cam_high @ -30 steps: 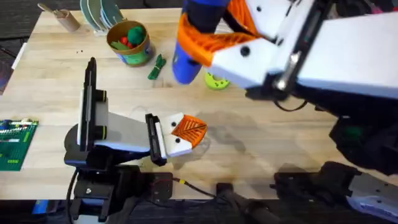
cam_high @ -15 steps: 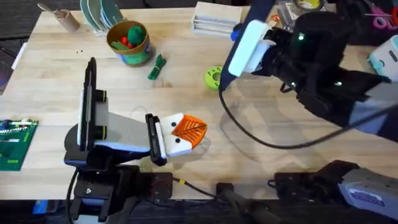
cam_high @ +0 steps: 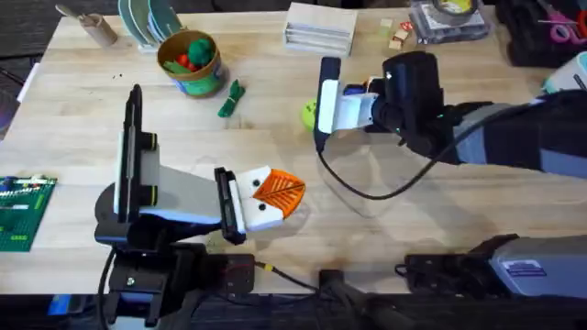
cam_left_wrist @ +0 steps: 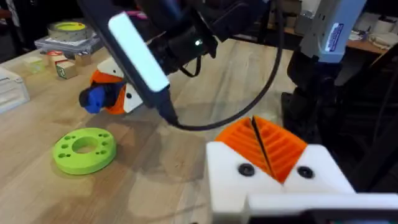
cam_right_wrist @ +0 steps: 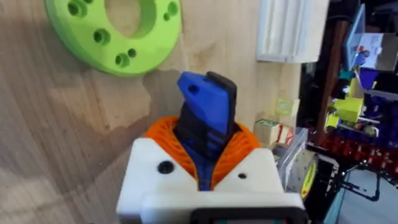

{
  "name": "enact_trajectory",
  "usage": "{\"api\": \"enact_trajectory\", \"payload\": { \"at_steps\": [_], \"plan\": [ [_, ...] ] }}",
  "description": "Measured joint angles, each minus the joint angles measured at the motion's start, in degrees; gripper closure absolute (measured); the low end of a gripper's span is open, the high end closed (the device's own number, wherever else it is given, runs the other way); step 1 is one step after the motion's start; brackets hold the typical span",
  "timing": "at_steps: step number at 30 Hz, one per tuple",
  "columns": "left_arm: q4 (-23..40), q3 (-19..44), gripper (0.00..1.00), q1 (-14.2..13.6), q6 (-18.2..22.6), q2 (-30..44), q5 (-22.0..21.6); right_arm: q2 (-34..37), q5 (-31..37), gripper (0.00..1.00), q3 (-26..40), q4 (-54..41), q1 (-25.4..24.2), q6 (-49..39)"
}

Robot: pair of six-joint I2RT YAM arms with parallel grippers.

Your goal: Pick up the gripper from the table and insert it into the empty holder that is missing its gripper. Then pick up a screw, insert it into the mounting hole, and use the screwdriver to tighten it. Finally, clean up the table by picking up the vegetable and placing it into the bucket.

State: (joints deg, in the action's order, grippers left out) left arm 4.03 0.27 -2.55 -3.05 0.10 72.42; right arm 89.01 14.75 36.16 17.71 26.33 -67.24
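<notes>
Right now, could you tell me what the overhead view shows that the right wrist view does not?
Overhead alone: the bucket, the vegetable lying beside it, and the left gripper resting low with its orange pads together. Right wrist alone: the screwdriver clamped between the right gripper pads. Both: the lime-green disc on the table.

Robotics laboratory or workshop. Evidence: pale wooden worktable point(cam_high: 385, 229) carrying a green building-brick baseplate point(cam_high: 23, 213), a roll of tape on a clear plastic case point(cam_high: 449, 16), and trailing black cables point(cam_high: 353, 188). Cluttered shelving point(cam_right_wrist: 354, 93) stands behind.
</notes>
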Motion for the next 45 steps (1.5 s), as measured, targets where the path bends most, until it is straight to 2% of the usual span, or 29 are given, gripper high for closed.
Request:
{"api": "enact_trajectory", "payload": {
  "at_steps": [1,2,7,8,9,17,18,19,24,25,26,27,28,30,31,33,36,38,42,45],
  "plan": [
    [0.0,0.0,0.997,0.0,0.0,0.0,0.0,1.1,0.4,0.916,0.1,0.1,-0.1,-0.2],
    [0.0,0.0,0.997,0.0,0.0,0.0,0.0,1.7,0.7,0.861,0.2,0.1,-0.2,-0.1],
    [0.0,0.0,0.997,0.0,0.0,0.0,0.0,2.7,2.5,0.159,1.2,1.2,-0.4,3.0],
    [0.0,0.0,0.997,0.0,0.0,0.0,0.0,2.5,2.9,0.045,1.6,1.5,-0.6,3.8],
    [0.0,0.0,0.997,0.0,0.0,0.0,0.0,2.5,2.9,0.017,1.9,1.5,-0.7,5.1],
    [0.0,0.0,0.996,0.0,0.0,0.0,0.0,2.6,5.0,0.008,1.9,1.2,-0.7,12.3],
    [0.0,0.0,0.951,0.0,0.1,0.0,0.0,2.4,5.3,0.009,1.9,1.1,-0.7,13.3],
    [-0.1,0.0,0.858,0.0,0.2,0.0,0.0,2.2,5.4,0.009,1.9,0.7,-0.7,14.5],
    [0.0,0.0,0.201,0.0,0.3,0.0,0.0,-3.0,5.6,0.009,1.6,0.2,-0.6,20.8],
    [0.0,0.0,0.124,0.0,0.2,0.0,0.0,-4.8,5.6,0.009,1.6,0.2,-0.6,22.3],
    [0.0,0.0,0.086,0.0,0.2,0.0,0.0,-6.5,5.6,0.009,1.6,0.1,-0.6,23.8],
    [0.0,0.0,0.13,0.0,-0.1,0.0,0.0,-8.5,5.6,0.01,1.6,0.0,-0.6,25.6],
    [0.0,0.0,0.586,0.0,0.0,0.0,0.0,-14.2,5.6,0.008,1.6,-0.3,-0.6,31.2],
    [0.0,0.0,0.902,0.0,0.0,0.0,0.0,-17.9,5.6,0.008,1.6,-1.1,-0.6,35.4],
    [-0.1,0.0,0.845,0.0,0.5,0.0,0.0,-19.5,5.6,0.008,1.6,-1.7,-0.6,37.3],
    [-0.1,0.0,0.504,0.0,0.5,0.0,0.0,-22.6,5.6,0.008,1.6,-3.1,-0.6,41.4],
    [-0.2,0.0,0.065,0.0,0.4,0.0,0.0,-26.5,5.6,0.009,1.6,-5.9,-0.6,46.9],
    [-0.2,0.0,0.013,0.0,0.4,0.0,0.0,-28.7,5.6,0.008,1.6,-7.4,-0.6,50.1],
    [-0.7,0.0,0.008,0.0,0.4,0.0,-0.4,-31.1,5.6,0.009,1.6,-8.9,-0.6,54.1],
    [-5.7,0.1,0.008,0.0,-0.7,0.0,-2.0,-31.2,5.6,0.009,1.6,-9.2,-0.6,55.5]
  ]
}}
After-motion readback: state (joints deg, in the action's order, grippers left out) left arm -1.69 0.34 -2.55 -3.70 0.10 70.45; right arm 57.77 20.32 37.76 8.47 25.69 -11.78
